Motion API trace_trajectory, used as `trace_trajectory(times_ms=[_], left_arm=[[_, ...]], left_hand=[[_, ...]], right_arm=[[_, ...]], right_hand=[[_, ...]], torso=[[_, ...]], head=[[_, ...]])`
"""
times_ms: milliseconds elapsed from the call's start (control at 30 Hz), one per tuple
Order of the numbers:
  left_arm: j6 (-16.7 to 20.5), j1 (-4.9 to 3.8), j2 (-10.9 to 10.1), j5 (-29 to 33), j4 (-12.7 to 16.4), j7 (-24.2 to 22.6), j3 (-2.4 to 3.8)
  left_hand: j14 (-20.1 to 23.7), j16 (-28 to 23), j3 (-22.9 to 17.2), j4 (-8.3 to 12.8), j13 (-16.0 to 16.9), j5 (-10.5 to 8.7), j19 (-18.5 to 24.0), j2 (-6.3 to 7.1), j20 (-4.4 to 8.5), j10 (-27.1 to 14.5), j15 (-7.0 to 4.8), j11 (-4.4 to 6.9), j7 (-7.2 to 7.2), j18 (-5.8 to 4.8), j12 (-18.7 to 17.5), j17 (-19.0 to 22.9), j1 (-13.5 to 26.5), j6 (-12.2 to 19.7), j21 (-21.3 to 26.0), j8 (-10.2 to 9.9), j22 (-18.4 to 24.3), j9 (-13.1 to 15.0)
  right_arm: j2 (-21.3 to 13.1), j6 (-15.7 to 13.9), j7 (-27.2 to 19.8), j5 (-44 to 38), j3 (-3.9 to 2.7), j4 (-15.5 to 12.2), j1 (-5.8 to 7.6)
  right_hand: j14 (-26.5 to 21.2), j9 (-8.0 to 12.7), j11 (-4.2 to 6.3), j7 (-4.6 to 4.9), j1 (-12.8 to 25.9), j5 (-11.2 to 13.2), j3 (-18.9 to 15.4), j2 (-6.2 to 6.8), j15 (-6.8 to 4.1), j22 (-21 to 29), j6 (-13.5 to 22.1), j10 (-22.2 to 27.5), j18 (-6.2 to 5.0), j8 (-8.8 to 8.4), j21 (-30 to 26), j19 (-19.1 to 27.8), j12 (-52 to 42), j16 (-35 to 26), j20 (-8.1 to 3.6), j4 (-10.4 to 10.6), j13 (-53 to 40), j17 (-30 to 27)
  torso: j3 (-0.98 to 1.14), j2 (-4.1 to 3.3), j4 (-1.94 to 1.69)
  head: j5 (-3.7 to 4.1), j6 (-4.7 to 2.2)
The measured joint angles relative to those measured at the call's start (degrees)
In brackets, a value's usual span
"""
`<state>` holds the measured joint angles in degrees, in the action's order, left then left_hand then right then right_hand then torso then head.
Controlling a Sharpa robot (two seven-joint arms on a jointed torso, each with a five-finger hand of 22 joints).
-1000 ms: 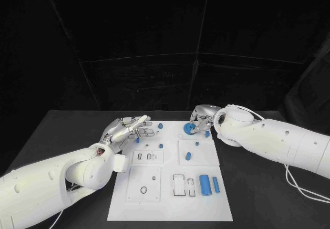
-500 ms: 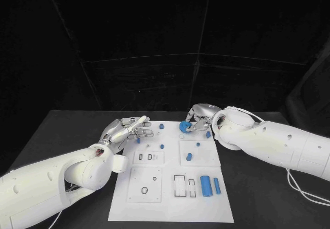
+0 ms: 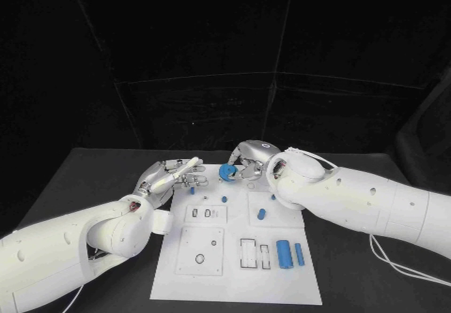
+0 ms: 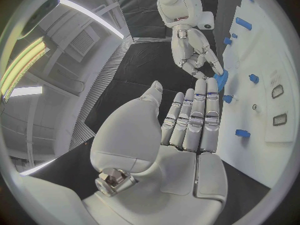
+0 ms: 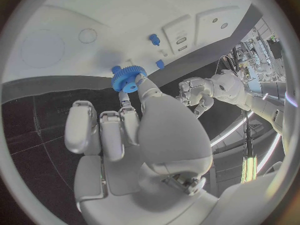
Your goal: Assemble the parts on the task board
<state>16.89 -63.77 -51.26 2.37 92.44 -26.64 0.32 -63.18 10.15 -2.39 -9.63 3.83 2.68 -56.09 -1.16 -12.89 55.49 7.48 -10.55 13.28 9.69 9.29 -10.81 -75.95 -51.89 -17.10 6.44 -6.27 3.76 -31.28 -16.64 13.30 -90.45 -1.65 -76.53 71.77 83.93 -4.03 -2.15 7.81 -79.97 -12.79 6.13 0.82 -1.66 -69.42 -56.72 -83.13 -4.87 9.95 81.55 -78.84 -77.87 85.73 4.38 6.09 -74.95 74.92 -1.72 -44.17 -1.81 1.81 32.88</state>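
Where the right hand [image 3: 246, 163] reaches over the far edge of the task board [image 3: 240, 267], it pinches a blue gear [image 3: 227, 171] between its fingertips; the gear is a small toothed wheel with a raised round hub, bright blue, and in the right wrist view it [image 5: 127, 78] sits at the very tips of the fingers [image 5: 128, 110] with its teeth facing the board [image 5: 94, 20]. It appears to be held just above the white plate rather than resting on it, though contact cannot be judged for certain.

Just beside that hand, toward the robot, small blue pegs [image 3: 225, 198] stand on the board, and an oblong blue piece [image 3: 259, 212] lies nearer still. Well clear of the hand, at the board's near end, 2 blue cylinders [image 3: 283, 253] lie side by side next to rectangular slots.

The left hand [image 3: 172, 176] hovers at the board's far left corner, holding nothing, its fingers straight and close together, the thumb apart; its wrist view shows the fingertips pointing toward the gear [image 4: 220, 78].

The board lies on a black table [image 3: 85, 176], with black drapes behind.
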Motion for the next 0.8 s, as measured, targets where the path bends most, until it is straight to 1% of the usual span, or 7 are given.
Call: trace_trajectory(times_ms=[100,333,400,600,733,767,800], left_arm=[[0.0,-0.01,-0.03,0.0,-0.04,0.0,0.0],[0.0,-0.04,-0.07,0.0,-0.12,-0.01,0.0],[0.0,-0.04,-0.07,0.0,-0.14,-0.02,0.0],[0.02,-0.06,-0.05,0.0,-0.2,-0.06,0.0],[0.02,-0.07,-0.05,-0.01,-0.22,-0.08,0.0],[0.02,-0.07,-0.04,-0.01,-0.23,-0.09,0.0],[0.02,-0.07,-0.04,-0.01,-0.23,-0.09,0.0]], left_hand=[[0.0,0.0,0.0,0.0,0.0,0.0,0.0,0.0,0.0,0.0,0.0,0.0,0.0,0.0,0.0,0.0,0.0,0.0,0.0,0.0,0.0,0.0],[0.0,0.0,0.0,0.0,0.0,0.0,0.0,0.0,0.0,0.0,0.0,0.0,0.0,0.0,0.0,0.0,0.0,0.0,0.0,0.0,-0.01,0.0],[0.0,0.0,0.0,0.0,0.0,0.0,0.0,0.0,0.0,0.0,0.0,0.0,0.0,0.0,0.0,0.01,0.0,0.0,0.0,0.0,-0.01,0.0],[0.0,0.0,0.0,0.0,0.0,0.0,0.0,0.0,0.0,-0.42,0.0,0.0,0.0,0.0,0.0,-0.06,0.0,0.0,0.23,0.0,-0.01,0.0],[0.0,0.0,0.0,0.0,0.0,0.0,0.0,0.0,0.0,-0.42,0.0,0.0,0.0,0.0,0.0,-0.06,0.0,0.0,0.23,0.0,-0.01,0.0],[0.0,0.0,0.0,0.0,0.0,0.0,0.0,0.0,0.0,-0.42,0.0,0.01,0.0,0.0,0.0,-0.06,0.0,0.0,0.23,0.0,-0.01,0.0],[0.0,0.0,0.0,0.0,0.0,0.0,0.0,0.0,0.0,-0.42,0.0,0.0,0.0,0.0,0.0,-0.06,0.0,0.0,0.23,0.0,0.0,0.0]], right_arm=[[1.64,0.02,0.0,-0.46,0.13,1.33,-0.18],[4.28,0.72,0.15,-1.18,0.31,3.82,-0.7],[4.74,0.93,0.17,-1.33,0.34,4.27,-0.81],[5.78,1.67,0.35,-1.76,0.42,5.4,-1.0],[6.28,2.09,0.55,-2.1,0.48,5.97,-1.09],[6.35,2.19,0.6,-2.18,0.49,6.05,-1.11],[6.41,2.28,0.63,-2.26,0.5,6.13,-1.13]], right_hand=[[0.0,0.0,0.0,-0.01,0.0,0.0,0.01,0.0,0.0,0.0,0.01,0.0,0.0,-0.05,0.0,0.0,0.0,0.0,0.0,0.01,0.0,0.0],[0.0,0.06,0.0,-0.03,0.0,0.0,0.01,0.01,0.0,0.0,0.03,0.0,0.0,-0.33,0.0,0.0,0.0,0.0,0.0,0.02,0.0,0.0],[0.0,0.08,0.0,-0.04,0.31,0.01,0.05,0.32,0.01,0.01,0.04,0.0,0.0,-0.34,0.0,0.0,0.16,0.0,0.0,0.06,0.0,0.0],[0.0,0.08,0.0,-0.07,0.46,0.01,0.34,0.47,0.01,0.01,0.06,0.0,0.0,-0.51,0.0,0.0,0.23,0.0,0.0,0.05,0.0,-0.01],[0.0,0.17,-0.22,-0.07,0.46,0.01,0.34,0.47,0.01,0.01,0.07,0.22,0.0,-0.54,0.0,0.0,0.47,-0.01,0.0,0.05,0.0,-0.01],[0.0,0.17,-0.22,-0.14,0.75,0.01,0.34,0.76,0.01,0.01,0.0,0.22,0.0,-0.54,0.0,0.0,0.48,-0.01,0.0,0.05,0.01,-0.01],[0.0,0.17,-0.22,-0.14,0.75,0.01,0.34,0.76,0.01,0.01,0.0,0.22,0.0,-0.54,0.0,-0.13,0.48,-0.01,0.14,0.05,0.01,-0.01]], torso=[[0.03,-0.04,-0.02],[0.04,-0.06,-0.02],[0.06,-0.06,-0.02],[0.09,-0.08,-0.02],[0.09,-0.07,0.0],[0.09,-0.07,0.02],[0.1,-0.07,0.04]], head=[[-0.06,0.04],[-0.17,0.17],[-0.22,0.19],[-0.26,0.39],[-0.32,0.51],[-0.35,0.54],[-0.36,0.55]])
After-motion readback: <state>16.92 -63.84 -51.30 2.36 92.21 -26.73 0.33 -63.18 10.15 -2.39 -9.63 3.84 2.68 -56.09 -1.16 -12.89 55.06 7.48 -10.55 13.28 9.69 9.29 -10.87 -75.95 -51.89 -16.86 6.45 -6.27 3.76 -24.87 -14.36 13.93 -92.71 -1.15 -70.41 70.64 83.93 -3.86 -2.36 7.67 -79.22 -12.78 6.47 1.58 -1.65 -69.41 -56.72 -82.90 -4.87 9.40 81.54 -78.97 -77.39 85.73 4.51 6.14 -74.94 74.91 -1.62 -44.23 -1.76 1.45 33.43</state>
